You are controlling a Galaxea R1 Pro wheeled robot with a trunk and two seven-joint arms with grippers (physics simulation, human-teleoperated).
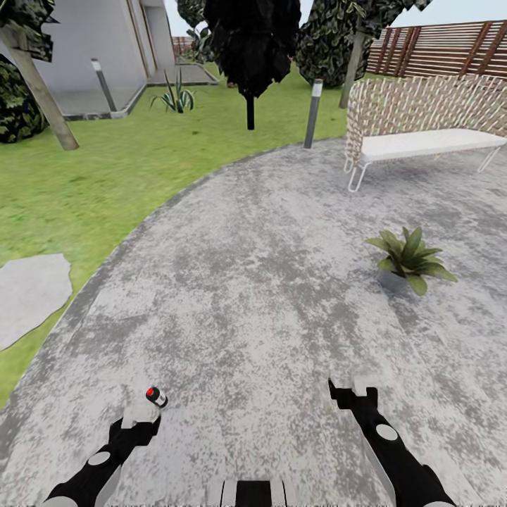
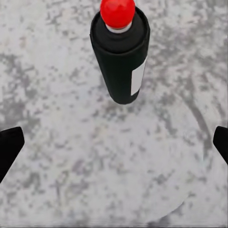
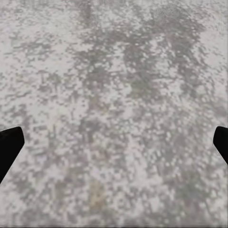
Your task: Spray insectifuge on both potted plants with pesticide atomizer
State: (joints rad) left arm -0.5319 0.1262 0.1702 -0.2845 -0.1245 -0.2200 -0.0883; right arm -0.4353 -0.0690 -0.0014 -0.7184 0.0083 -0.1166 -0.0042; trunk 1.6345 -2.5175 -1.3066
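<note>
In the head view the two black arms reach forward from the lower edge over the grey speckled paving [image 1: 267, 296]. The left hand [image 1: 139, 415] hangs released, its fingers spread wide, just short of the pesticide atomizer [image 1: 156, 397]. In the left wrist view the pesticide atomizer [image 2: 121, 52] is a dark cylinder with a red cap and a pale label, standing on the paving ahead of the two fingertips [image 2: 9, 147] at the frame's edges, apart from both. The right hand [image 1: 354, 389] is likewise released, with bare paving between its fingertips [image 3: 9, 147] in the right wrist view. One potted plant [image 1: 410, 259], broad green leaves in a small grey pot, sits on the paving forward and to the right, well apart from the hands. Beyond it stands a woven white bench [image 1: 422, 127]. A grassy lawn [image 1: 105, 176] curves around the paving on the left, with what looks like a flat stepping stone [image 1: 28, 296] in it.
</note>
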